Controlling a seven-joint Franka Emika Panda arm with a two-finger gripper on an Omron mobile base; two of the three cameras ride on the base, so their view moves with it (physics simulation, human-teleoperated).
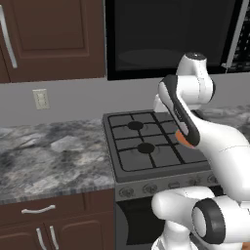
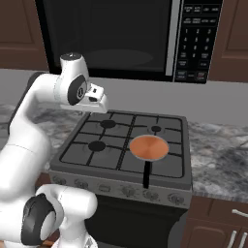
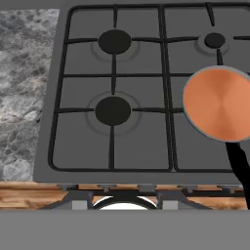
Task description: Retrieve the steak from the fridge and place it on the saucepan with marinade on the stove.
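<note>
From the left base view, my arm stands in front of the stove (image 1: 146, 146), hiding most of the saucepan (image 1: 182, 138); one orange sliver shows. I count two bare burners.

From the right base view, my tool (image 2: 98, 100) hangs above the stove's back left corner, with nothing visible in it; I cannot tell how its jaws stand. One saucepan sits on the front right burner with the marinade (image 2: 149, 147) level inside and its handle towards me, ready to receive meat. Three burners are bare.

In the hand view: one saucepan at right, three bare burners, stone surface (image 3: 24, 93) at left. I see no steak or fridge, so retrieval seems pending.
</note>
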